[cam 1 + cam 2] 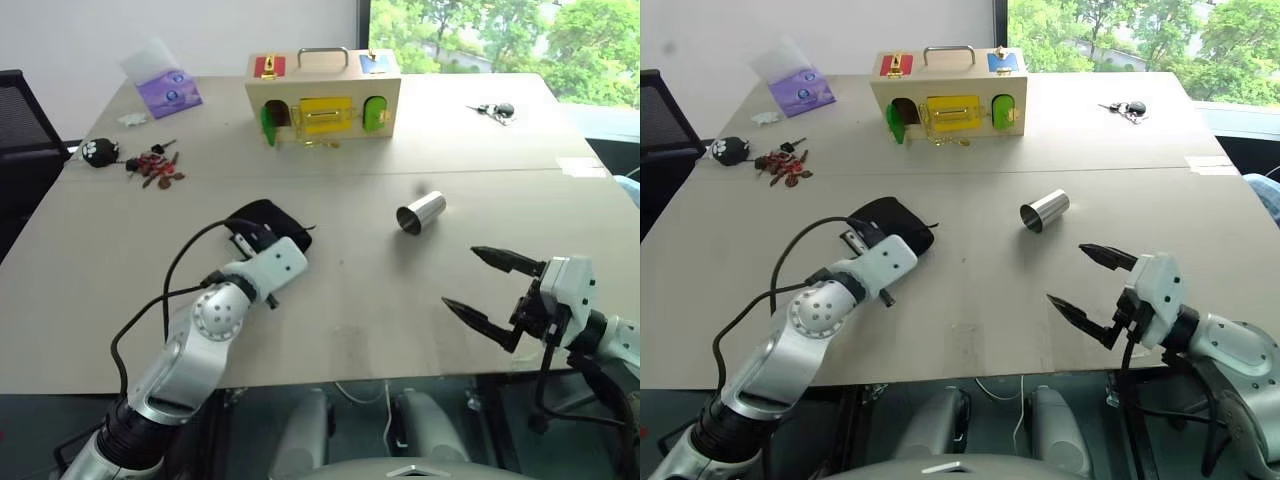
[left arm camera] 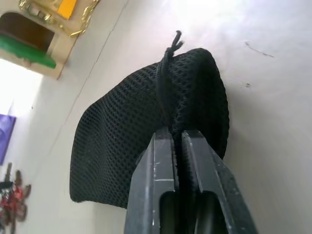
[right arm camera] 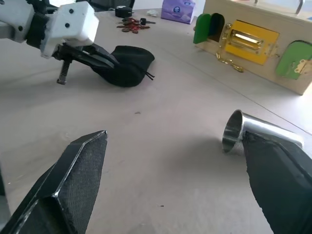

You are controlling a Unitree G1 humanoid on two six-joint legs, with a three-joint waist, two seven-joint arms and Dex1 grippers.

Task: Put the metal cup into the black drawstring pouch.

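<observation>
A wide beige table (image 1: 340, 330) stands before a window, with a wooden latch box (image 1: 323, 95) at its far side. The metal cup (image 1: 420, 213) lies on its side near the table's middle, long axis slanting, open mouth toward the near-left edge. The black drawstring pouch (image 1: 268, 222) lies well apart to its left. The left gripper (image 2: 176, 146) is clamped on the pouch's mesh edge beside the cord, as the left wrist view details. The right gripper (image 1: 492, 287) hangs near the table's near edge, fingers spread wide and empty; the right wrist view shows the cup's rim just beside one fingertip (image 3: 273, 161).
</observation>
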